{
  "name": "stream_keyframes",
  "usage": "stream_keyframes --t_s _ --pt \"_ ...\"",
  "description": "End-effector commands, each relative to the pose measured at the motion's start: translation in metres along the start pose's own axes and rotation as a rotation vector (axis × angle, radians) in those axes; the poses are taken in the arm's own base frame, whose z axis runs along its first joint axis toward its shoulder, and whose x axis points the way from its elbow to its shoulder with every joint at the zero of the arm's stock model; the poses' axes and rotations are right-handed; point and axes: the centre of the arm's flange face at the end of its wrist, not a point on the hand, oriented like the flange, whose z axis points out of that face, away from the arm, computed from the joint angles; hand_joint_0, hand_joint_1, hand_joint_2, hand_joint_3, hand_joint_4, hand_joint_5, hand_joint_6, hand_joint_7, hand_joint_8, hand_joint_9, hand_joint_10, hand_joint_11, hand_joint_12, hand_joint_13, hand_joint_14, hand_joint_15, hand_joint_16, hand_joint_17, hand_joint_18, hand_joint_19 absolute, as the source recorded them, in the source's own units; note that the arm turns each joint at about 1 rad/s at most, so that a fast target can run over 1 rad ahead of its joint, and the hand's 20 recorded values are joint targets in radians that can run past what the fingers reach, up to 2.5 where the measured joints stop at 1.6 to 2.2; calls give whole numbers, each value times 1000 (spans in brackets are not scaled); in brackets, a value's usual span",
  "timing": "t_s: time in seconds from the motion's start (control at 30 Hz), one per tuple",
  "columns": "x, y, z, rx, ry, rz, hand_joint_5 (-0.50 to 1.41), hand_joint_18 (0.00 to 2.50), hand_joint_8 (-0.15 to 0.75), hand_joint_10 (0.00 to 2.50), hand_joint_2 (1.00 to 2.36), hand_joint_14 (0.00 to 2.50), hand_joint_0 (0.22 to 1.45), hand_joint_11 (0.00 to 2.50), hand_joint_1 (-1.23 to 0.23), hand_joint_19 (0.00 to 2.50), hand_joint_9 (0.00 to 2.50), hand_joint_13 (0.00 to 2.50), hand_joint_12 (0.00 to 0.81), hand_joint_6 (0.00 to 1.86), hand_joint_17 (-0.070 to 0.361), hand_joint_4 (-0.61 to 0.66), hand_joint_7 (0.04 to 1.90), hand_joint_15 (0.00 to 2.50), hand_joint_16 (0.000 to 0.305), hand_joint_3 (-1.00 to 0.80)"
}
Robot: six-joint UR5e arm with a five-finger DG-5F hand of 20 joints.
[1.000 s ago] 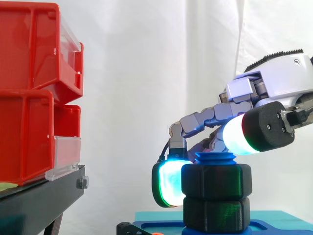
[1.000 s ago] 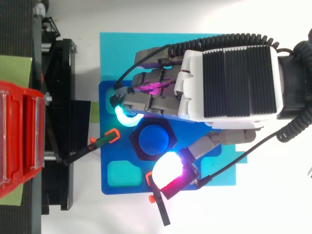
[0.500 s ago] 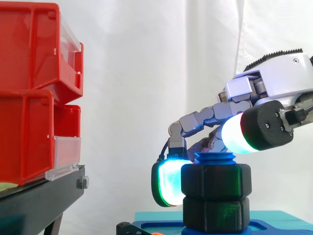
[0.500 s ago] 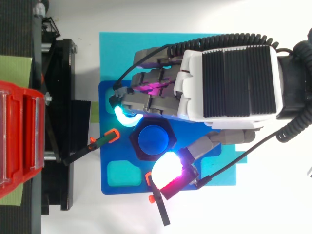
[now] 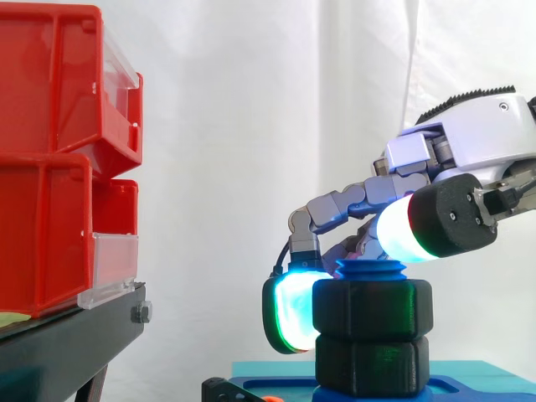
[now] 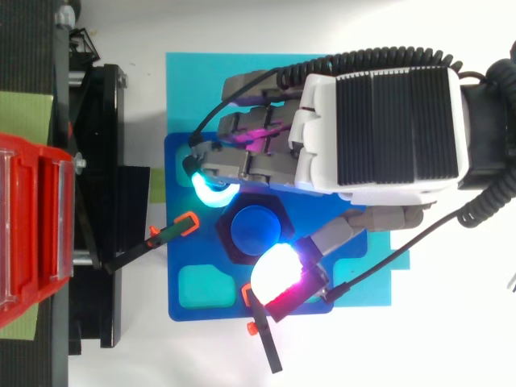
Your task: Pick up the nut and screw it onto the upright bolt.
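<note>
The hand [image 6: 379, 129] curls round the black nut [image 5: 373, 306], which sits on the blue upright bolt [image 6: 254, 230], with a fingertip [image 6: 211, 190] at its 10 o'clock and the thumb pad [image 6: 276, 278] at 5. To my eye, it should squeeze opposite flats and turn squarely about the bolt's axis, so the thread doesn't cross.

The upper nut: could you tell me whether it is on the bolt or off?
On: the blue bolt pokes out above the upper nut.

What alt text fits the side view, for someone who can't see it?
A robot hand reaches in from the right to a black nut sitting on an upright blue bolt. Red bins are stacked on a black stand at left, before a white curtain.
</note>
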Motion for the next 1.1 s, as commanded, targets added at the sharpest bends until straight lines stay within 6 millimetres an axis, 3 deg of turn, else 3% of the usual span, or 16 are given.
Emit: stream_keyframes --t_s 0.0,0.13,0.63,0.87,1.07 --pt "0 0 0 1 0 -1 -20 440 273 0 1000 0 522 0 -198 95 863 675 280 501 70 124 1539 0 31 -500" --pt "0 -3 -1 3 -1 0 -22 442 276 0 1000 0 522 0 -198 94 866 677 279 501 70 131 1532 0 31 -500" --pt "-3 -3 -1 4 -4 0 -127 444 268 0 1000 0 503 0 -188 85 818 672 289 503 76 214 874 0 34 -500" --pt "-27 -2 -3 -7 -10 -17 -137 437 264 0 1000 0 499 0 -185 88 798 664 294 503 78 205 815 0 35 -500" --pt "-48 -10 -16 18 29 -60 -140 435 263 0 1000 0 498 0 -183 81 787 661 294 503 78 204 809 0 35 -500"
